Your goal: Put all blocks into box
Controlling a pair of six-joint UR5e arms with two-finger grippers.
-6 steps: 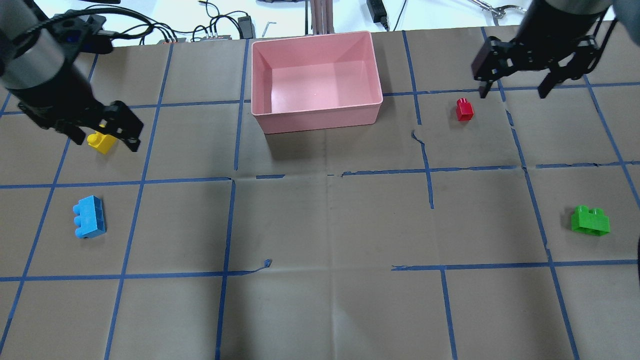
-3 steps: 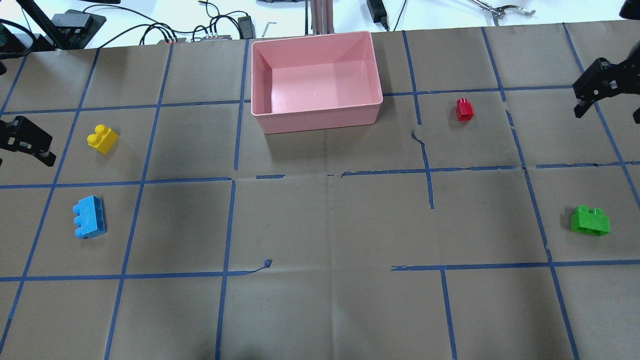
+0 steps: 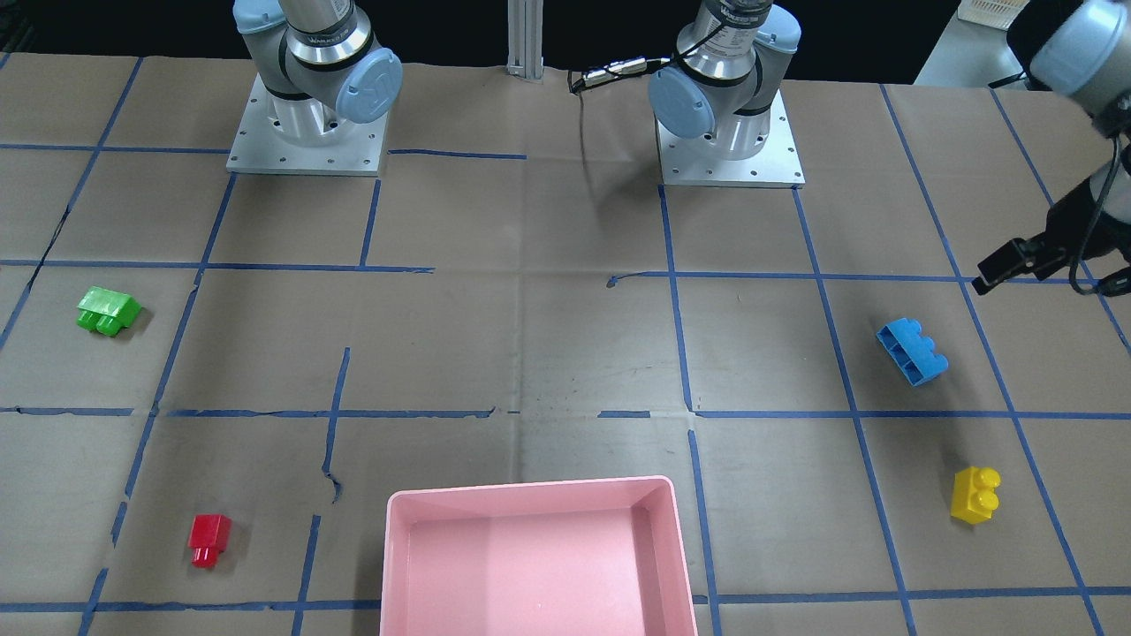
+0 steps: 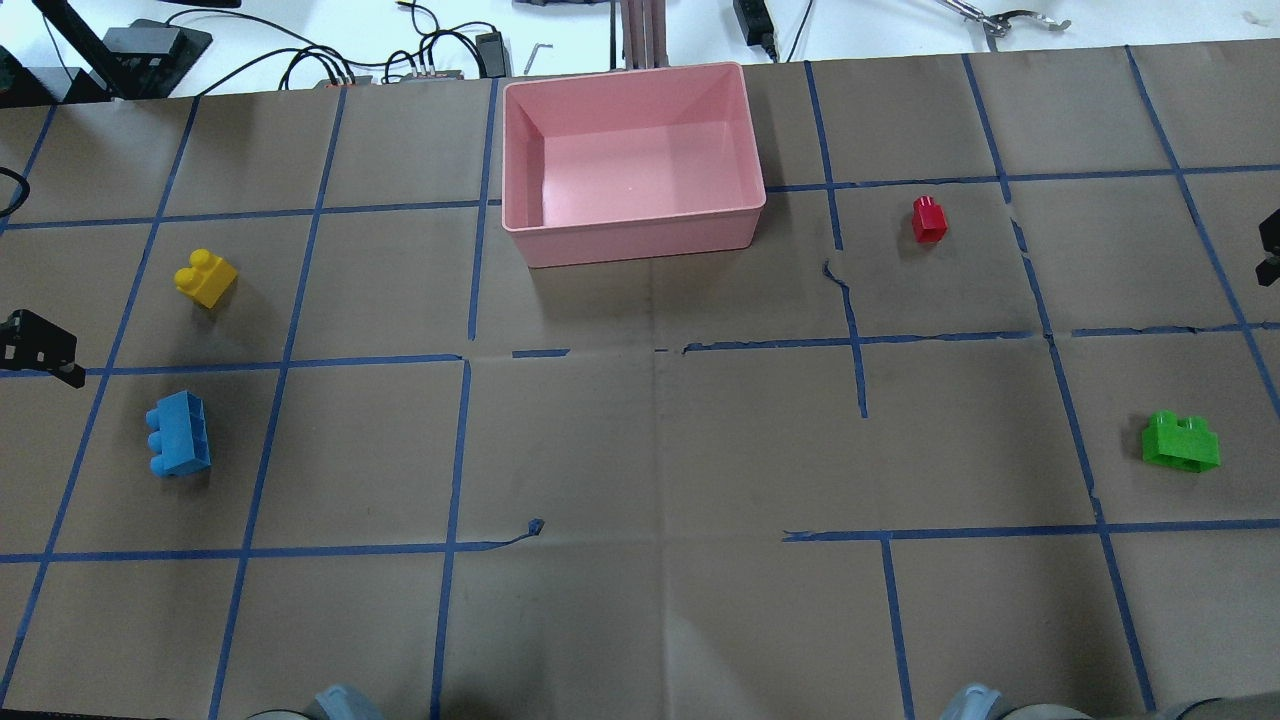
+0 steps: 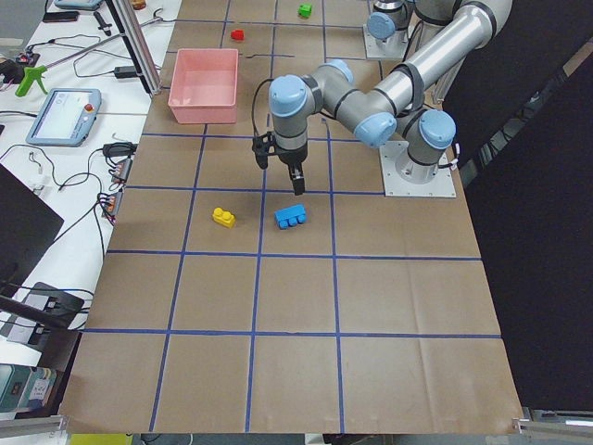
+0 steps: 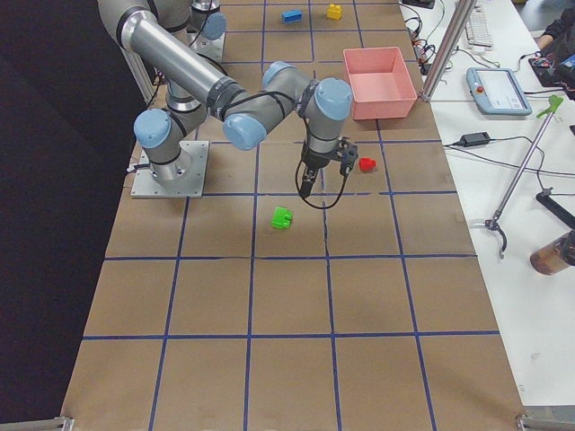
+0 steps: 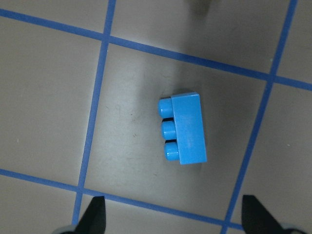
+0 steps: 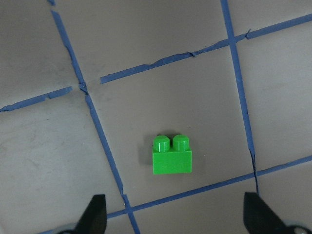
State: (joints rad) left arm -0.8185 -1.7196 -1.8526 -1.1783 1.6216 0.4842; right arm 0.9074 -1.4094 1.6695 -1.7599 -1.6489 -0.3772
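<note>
step in hand, as judged: approach for the first picks, since no block is in the box [image 4: 630, 238] yet. the box sits at the middle of the far edge of the worktop [image 4: 640, 450]. the left gripper [image 7: 176, 217] hangs over the blue block [image 7: 183, 129] near the left edge, jaws wide apart. the right gripper [image 8: 175, 217] hangs over the green block [image 8: 171, 157] near the right edge, jaws likewise apart. the yellow block [image 4: 205, 277] lies near the left edge, farther out. the red block [image 4: 929, 219] lies between the box and the right edge.

before you lower either arm, centre the block between the jaws: in both wrist views it lies ahead of the jaw line. the blue block lies on its side. closing as aligned would likely press on the studs, so turn the wrist to seat on flat faces.

change: a second ago the left gripper stood at the yellow block and the right gripper near the red block. both have since swung outward to the side edges. no block has shifted.
</note>
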